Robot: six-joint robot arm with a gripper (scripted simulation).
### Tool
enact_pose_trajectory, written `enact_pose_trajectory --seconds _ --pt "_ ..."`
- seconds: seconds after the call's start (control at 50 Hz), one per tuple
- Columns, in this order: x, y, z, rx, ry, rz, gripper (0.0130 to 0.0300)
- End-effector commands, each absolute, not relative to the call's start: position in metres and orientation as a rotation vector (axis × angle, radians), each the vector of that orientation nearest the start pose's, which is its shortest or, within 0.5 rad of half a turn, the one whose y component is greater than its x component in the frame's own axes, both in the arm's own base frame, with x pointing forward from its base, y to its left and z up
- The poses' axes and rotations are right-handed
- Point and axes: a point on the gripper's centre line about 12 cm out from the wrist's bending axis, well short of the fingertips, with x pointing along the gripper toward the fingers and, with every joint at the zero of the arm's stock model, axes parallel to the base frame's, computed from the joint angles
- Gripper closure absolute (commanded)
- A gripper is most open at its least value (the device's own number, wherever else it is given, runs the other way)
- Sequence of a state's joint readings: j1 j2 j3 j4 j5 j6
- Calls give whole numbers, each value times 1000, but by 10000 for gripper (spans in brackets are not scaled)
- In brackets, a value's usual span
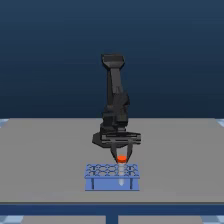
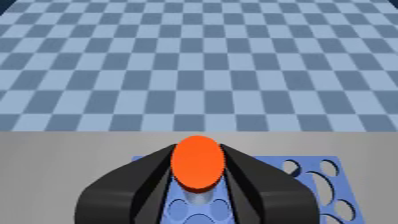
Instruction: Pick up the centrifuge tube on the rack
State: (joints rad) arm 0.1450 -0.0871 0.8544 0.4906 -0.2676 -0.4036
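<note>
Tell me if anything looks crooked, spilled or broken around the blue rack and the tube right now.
Nothing stands out. The rack sits flat and square on the grey table. The gripper has its fingers on either side of the centrifuge tube, right at the orange cap. No spill or damage shows.

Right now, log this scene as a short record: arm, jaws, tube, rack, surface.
arm: one black arm, reaching down over the rack
gripper: jaws on either side of the orange-red cap; contact cannot be confirmed
centrifuge tube: orange-red cap between the jaws, whitish body below it, in the rack
rack: low, blue, grid of round holes, on thin legs
table: grey, flat
floor: blue checkered, seen in the wrist view
</note>
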Motion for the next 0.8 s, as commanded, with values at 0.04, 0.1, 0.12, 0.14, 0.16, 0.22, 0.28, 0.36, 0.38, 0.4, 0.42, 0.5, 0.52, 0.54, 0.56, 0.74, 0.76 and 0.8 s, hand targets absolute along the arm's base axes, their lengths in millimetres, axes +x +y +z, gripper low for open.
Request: enact_pose_trajectory --seconds 0.04,0.1,0.12,0.14,0.16,0.22,0.28,0.36,0.38,0.4,0.42,0.5,0.52,0.54,0.56,0.74,0.76,0.8 --pt "349 36 164 0 524 0 300" --pt "349 36 164 0 524 0 300" --pt "349 36 164 0 524 0 300" --pt "349 36 164 0 524 0 300" --pt "349 36 164 0 524 0 300" --pt "349 36 164 0 524 0 300" --pt "349 36 164 0 524 0 300" --pt "349 36 164 0 525 0 300" --pt "349 36 164 0 525 0 300" --pt "349 36 164 0 525 0 300" --pt "349 36 164 0 525 0 300" --pt "349 36 165 0 525 0 300" --pt "349 36 165 0 525 0 300" --pt "349 36 165 0 525 0 300" --pt "349 36 165 0 525 0 300" --pt "349 36 171 0 525 0 300" --pt "349 36 171 0 525 0 300" --pt "349 36 173 0 525 0 300"
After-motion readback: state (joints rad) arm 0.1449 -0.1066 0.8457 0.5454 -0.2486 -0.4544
